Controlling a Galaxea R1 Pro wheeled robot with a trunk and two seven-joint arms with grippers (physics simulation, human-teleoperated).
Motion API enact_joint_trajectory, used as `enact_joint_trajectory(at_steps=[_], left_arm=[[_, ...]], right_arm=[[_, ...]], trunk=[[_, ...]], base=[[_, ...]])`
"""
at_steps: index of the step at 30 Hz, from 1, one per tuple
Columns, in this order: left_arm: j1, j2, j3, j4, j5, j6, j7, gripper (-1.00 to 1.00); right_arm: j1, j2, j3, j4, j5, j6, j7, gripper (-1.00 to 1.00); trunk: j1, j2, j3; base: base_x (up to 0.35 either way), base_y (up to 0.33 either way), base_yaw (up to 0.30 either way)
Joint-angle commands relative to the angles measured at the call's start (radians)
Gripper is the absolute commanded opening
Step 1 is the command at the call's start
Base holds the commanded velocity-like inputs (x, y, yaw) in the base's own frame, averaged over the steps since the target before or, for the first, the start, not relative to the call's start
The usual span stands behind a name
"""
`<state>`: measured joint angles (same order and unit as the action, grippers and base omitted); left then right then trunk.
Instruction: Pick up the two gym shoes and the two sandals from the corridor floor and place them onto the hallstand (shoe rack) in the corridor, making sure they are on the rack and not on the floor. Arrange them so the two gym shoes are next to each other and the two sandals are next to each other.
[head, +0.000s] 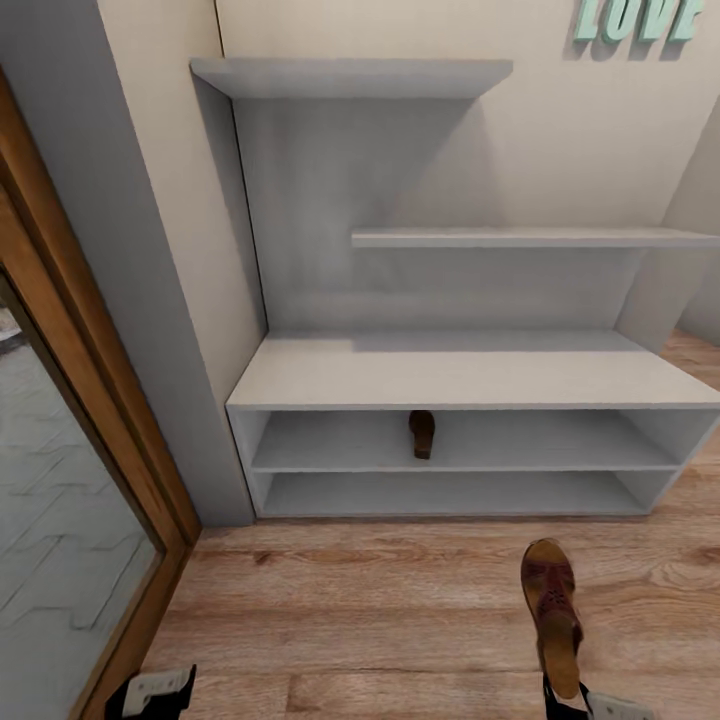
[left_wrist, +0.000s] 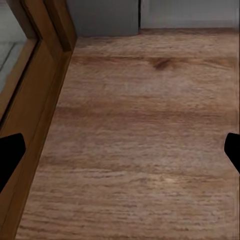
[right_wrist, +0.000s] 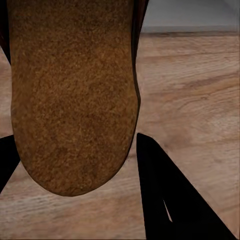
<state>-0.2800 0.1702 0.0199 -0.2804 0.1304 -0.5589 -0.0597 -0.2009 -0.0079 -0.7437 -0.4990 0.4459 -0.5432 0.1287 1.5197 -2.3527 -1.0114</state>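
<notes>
The light-grey hallstand (head: 470, 375) stands straight ahead against the wall. One brown sandal (head: 422, 433) sits on its upper low shelf, near the middle. The other sandal (head: 552, 615) hangs above the corridor floor (head: 380, 600) in front of the rack's right half, toe pointing toward the rack. My right gripper (head: 565, 700) is shut on its heel end; its tan sole (right_wrist: 75, 90) shows between the dark fingers (right_wrist: 165, 200) in the right wrist view. Low at the left, my left gripper (head: 150, 693) stands open over bare planks (left_wrist: 140, 125). The gym shoes are out of view.
A wooden door frame with glass (head: 60, 400) runs along the left, with a grey wall pier (head: 150, 300) beside the rack. Two floating shelves (head: 350, 75) (head: 530, 237) hang above the flat top. Green letters (head: 635, 18) are on the wall.
</notes>
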Motion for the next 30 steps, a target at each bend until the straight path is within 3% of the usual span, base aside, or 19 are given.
enact_joint_trajectory(at_steps=[1,4,6,7,10,11,12,17,22,30], left_arm=[[0.003,0.0,0.002,0.001,0.008,-0.014,-0.017,1.0],[0.028,0.004,0.005,-0.002,0.011,-0.048,-0.07,1.0],[0.04,0.005,0.006,-0.005,0.011,-0.054,-0.086,1.0],[0.049,0.006,0.007,-0.008,0.011,-0.059,-0.097,1.0],[0.057,0.008,0.008,-0.01,0.011,-0.065,-0.107,1.0],[0.059,0.009,0.008,-0.01,0.011,-0.067,-0.109,1.0],[0.062,0.01,0.008,-0.01,0.011,-0.069,-0.111,1.0],[0.065,0.008,0.009,-0.012,0.012,-0.073,-0.115,1.0],[0.066,0.006,0.009,-0.012,0.012,-0.074,-0.116,1.0],[0.066,0.004,0.008,-0.01,0.011,-0.074,-0.117,1.0]], right_arm=[[-0.001,0.014,-0.008,0.0,-0.004,0.002,0.01,-1.0],[-0.007,0.085,0.0,-0.009,-0.001,0.048,-0.031,-1.0],[-0.014,0.113,0.004,-0.017,0.001,0.079,-0.068,-1.0],[-0.026,0.141,0.02,-0.023,0.007,0.115,-0.112,-1.0],[-0.052,0.18,0.076,-0.029,0.025,0.176,-0.184,-1.0],[-0.062,0.182,0.102,-0.03,0.031,0.197,-0.209,-1.0],[-0.083,0.182,0.162,-0.032,0.039,0.24,-0.259,-1.0],[-0.158,0.182,0.316,-0.035,0.045,0.361,-0.387,-1.0],[-0.258,0.182,0.373,-0.03,0.013,0.45,-0.45,-1.0],[-0.355,0.182,0.389,-0.026,-0.086,0.479,-0.468,-1.0]], trunk=[[0.0,0.0,-0.001],[0.0,0.0,-0.001],[0.0,0.0,-0.001],[0.0,0.0,-0.001],[0.0,0.0,-0.001],[0.0,0.0,-0.001],[0.0,0.0,-0.001],[0.0,0.0,-0.001],[0.0,0.0,-0.001],[0.0,0.0,-0.001]], base=[[0.0,0.0,0.0],[0.0,0.0,0.0],[0.0,0.0,0.0],[0.0,0.0,0.0],[0.0,0.0,0.0],[0.0,0.0,0.0],[0.0,0.0,0.0],[0.0,0.0,0.0],[0.0,0.0,0.0],[0.0,0.0,0.0]])
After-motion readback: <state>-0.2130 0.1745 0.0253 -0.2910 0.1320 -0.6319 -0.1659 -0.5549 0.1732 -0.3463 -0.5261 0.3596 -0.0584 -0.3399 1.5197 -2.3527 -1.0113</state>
